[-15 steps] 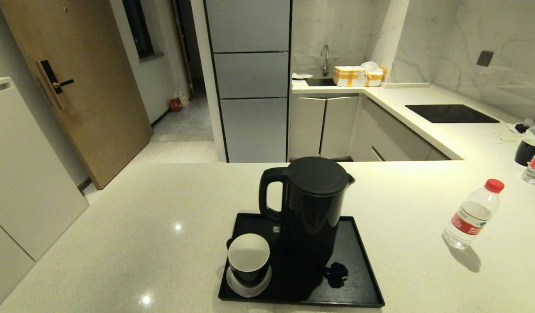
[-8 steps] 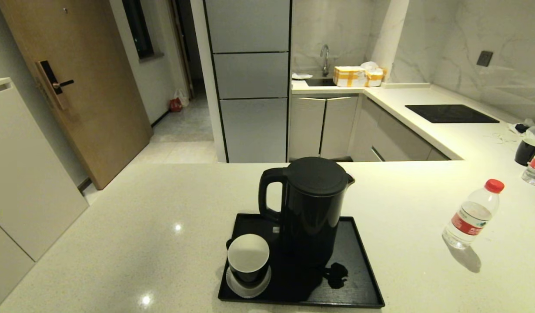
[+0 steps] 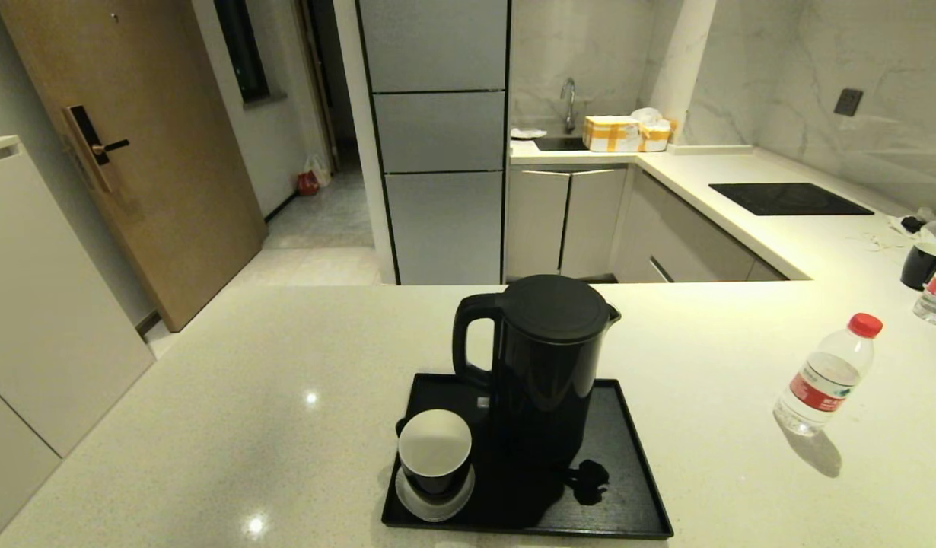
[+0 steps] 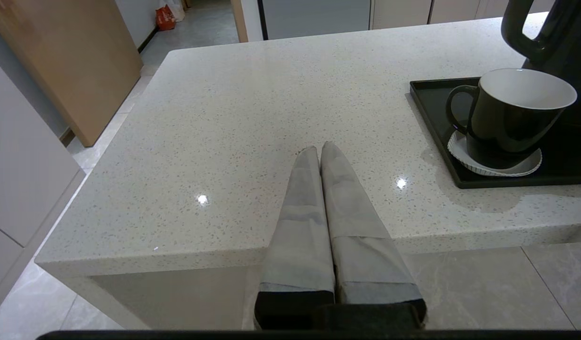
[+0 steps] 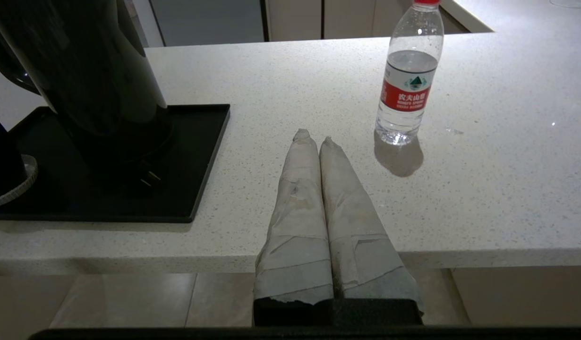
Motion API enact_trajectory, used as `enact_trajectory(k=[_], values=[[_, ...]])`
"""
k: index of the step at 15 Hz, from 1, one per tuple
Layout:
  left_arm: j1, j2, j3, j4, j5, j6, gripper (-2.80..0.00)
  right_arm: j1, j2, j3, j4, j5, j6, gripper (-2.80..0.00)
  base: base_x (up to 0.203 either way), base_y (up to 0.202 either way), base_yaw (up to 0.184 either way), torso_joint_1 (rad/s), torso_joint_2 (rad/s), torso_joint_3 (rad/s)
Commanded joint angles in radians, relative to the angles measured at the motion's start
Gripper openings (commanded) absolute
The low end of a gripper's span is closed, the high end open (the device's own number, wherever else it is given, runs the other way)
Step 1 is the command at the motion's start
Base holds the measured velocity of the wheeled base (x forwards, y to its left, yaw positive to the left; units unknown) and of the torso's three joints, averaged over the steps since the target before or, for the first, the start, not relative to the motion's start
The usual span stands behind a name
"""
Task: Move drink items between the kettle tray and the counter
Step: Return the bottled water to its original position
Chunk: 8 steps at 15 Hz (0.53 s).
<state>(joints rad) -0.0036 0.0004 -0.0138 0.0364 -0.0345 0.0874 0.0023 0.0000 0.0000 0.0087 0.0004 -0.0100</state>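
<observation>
Both hands, left hand (image 4: 317,152) and right hand (image 5: 313,140), pressed together at pale speckled stone table (image 3: 209,396) edge, nothing grasped; clear red-capped plastic bottle (image 3: 826,374) stands off flat black tray (image 3: 635,472), likely first pickup

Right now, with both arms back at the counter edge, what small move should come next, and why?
Probably open the right gripper and ease it toward the water bottle. The bottle stands upright on the counter, off the tray, nearest that arm; the kettle and cup already sit on the tray. Both grippers are shut and empty; the left gripper is near the cup.
</observation>
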Motion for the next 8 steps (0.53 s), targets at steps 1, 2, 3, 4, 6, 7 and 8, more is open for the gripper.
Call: enact_trajectory(k=[1, 2, 3, 4, 6, 7, 8], values=[[0.001, -0.002, 0.0, -0.001, -0.001, 0.001, -2.8, 0.001, 0.0, 0.003, 0.0, 0.0, -0.002, -2.8, 0.0, 0.0, 0.0, 0.0, 0.0, 0.0], [0.001, -0.001, 0.0, -0.001, 0.001, -0.001, -2.8, 0.001, 0.001, 0.003, 0.002, -0.002, 0.007, -2.8, 0.0, 0.0, 0.0, 0.0, 0.0, 0.0], [0.001, 0.0, 0.0, -0.001, 0.0, 0.0, -2.8, 0.001, 0.001, 0.003, 0.0, -0.004, 0.015, -2.8, 0.0, 0.0, 0.0, 0.0, 0.0, 0.0], [0.001, 0.0, 0.0, -0.001, 0.001, -0.002, -2.8, 0.001, 0.001, 0.003, -0.002, -0.005, 0.031, -2.8, 0.0, 0.0, 0.0, 0.0, 0.0, 0.0], [0.001, -0.001, 0.0, -0.001, 0.001, -0.002, -2.8, 0.001, 0.003, -0.005, 0.018, -0.008, 0.035, -2.8, 0.0, 0.0, 0.0, 0.0, 0.0, 0.0], [0.001, 0.0, 0.0, -0.001, -0.001, 0.002, -2.8, 0.001, 0.002, -0.008, 0.03, -0.01, 0.035, -2.8, 0.0, 0.0, 0.0, 0.0, 0.0, 0.0], [0.001, -0.001, 0.0, -0.001, 0.001, -0.002, -2.8, 0.001, 0.002, -0.009, 0.033, -0.01, 0.035, -2.8, 0.0, 0.0, 0.0, 0.0, 0.0, 0.0]])
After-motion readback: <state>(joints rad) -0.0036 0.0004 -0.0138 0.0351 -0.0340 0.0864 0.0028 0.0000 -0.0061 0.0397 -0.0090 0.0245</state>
